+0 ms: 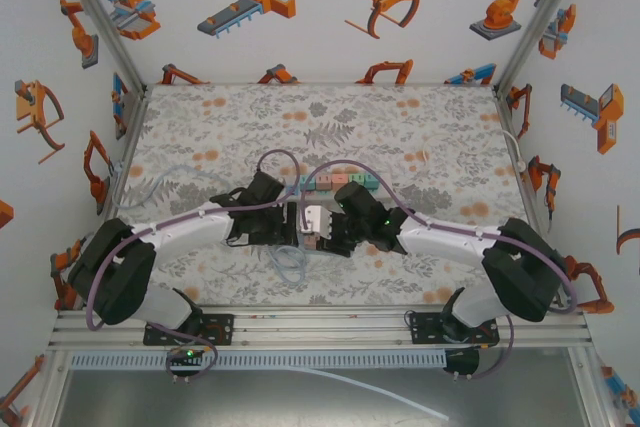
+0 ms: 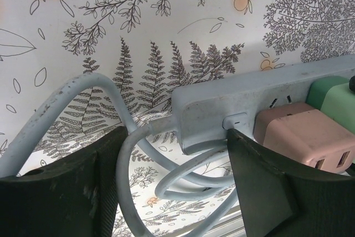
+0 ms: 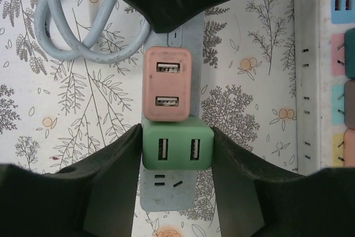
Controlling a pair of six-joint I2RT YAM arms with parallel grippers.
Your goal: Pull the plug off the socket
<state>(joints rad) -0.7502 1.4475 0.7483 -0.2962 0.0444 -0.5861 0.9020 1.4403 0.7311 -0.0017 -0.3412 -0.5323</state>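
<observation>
Your right gripper (image 3: 177, 134) had its two black jaws pressed against opposite sides of the green square plastic USB plug (image 3: 177, 149), pinching it where it sat seated in the pale blue-grey plastic power strip (image 3: 166, 195), touching the pink square plastic USB plug (image 3: 168, 84) just beyond it. Your left gripper (image 2: 176, 134) had its jaws spread around the strip's cable end, one jaw against the strip, the other apart from it with the looped pale blue cable (image 2: 72, 90) between.
</observation>
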